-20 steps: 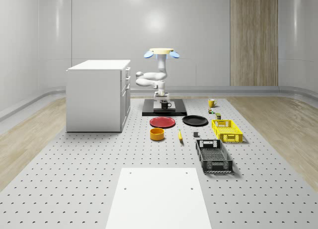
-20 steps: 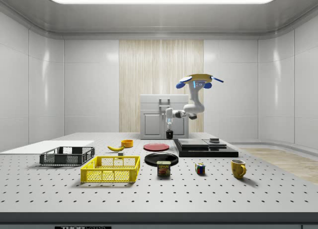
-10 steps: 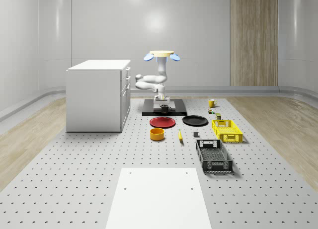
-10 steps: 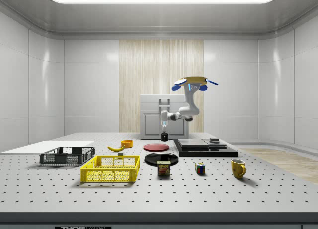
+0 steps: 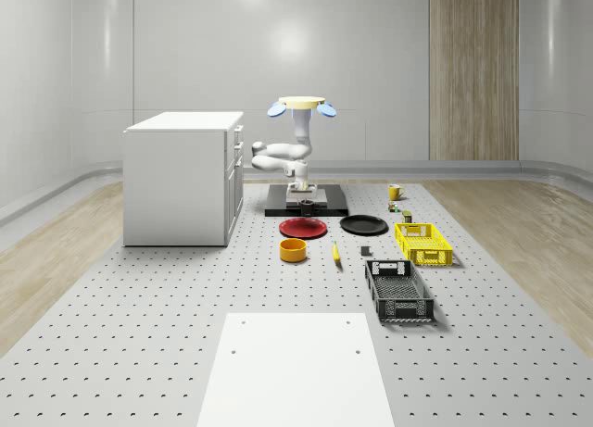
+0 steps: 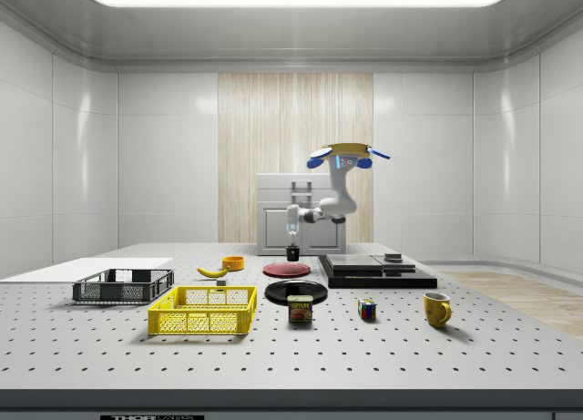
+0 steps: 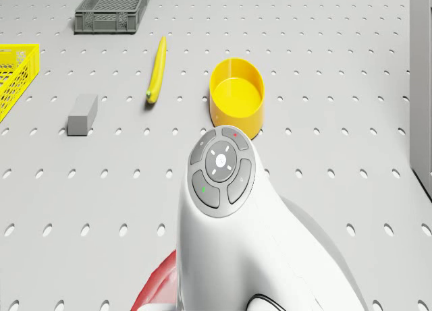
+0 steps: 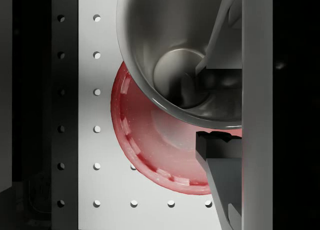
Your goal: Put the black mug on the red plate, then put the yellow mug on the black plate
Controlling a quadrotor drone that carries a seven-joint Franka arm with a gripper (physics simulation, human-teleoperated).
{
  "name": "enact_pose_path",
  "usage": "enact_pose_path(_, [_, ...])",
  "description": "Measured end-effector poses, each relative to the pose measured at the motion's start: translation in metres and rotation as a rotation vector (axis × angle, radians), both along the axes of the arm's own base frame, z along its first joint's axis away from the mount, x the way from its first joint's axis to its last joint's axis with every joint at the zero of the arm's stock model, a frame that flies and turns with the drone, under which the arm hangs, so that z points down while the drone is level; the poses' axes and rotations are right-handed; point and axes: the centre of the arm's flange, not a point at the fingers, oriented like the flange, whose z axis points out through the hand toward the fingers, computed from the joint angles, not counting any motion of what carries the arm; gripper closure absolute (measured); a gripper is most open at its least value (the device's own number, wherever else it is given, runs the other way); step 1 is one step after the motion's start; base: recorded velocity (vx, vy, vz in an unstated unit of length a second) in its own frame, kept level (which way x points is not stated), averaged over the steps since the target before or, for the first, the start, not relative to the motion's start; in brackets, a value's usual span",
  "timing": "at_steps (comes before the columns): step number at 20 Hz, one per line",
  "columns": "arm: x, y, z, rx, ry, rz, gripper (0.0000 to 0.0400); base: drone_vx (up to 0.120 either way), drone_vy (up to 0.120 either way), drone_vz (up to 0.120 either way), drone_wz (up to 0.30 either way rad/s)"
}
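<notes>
My gripper [image 6: 292,240] is shut on the rim of the black mug [image 6: 292,253], which hangs upright a little above the red plate [image 6: 287,270]. In the wrist view one finger [image 8: 220,38] reaches inside the black mug [image 8: 170,45] and the other finger [image 8: 220,165] presses outside, with the red plate [image 8: 145,140] below. The drone [image 5: 301,104] hovers above the black platform's [image 5: 326,207] front edge. The black mug [image 5: 305,204] hangs over the red plate [image 5: 303,228]. The black plate [image 5: 363,225] lies to its right. The yellow mug [image 5: 394,193] stands farther back right.
A white cabinet [image 5: 182,177] stands on the whole-scene view's left. In front of the plates lie a yellow bowl [image 7: 236,98], a banana [image 7: 156,71] and a grey block [image 7: 82,114]. A yellow basket [image 5: 422,243] and a grey crate [image 5: 398,291] stand at the right.
The drone and arm have carried the black mug off the black platform toward the red plate and lowered it. The gripper has stayed shut on the mug.
</notes>
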Motion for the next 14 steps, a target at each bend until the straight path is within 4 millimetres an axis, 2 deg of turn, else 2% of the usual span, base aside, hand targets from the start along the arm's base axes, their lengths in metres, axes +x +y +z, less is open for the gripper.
enact_pose_path(5, [0.000, 0.000, 0.000, 0.000, 0.000, 0.000, 0.0290, 0.104, 0.000, 0.000, 0.000])
enact_pose_path(14, [0.000, 0.024, 0.003, 0.000, 0.000, 0.000, 0.0290, 0.000, 0.000, 0.000, 0.000])
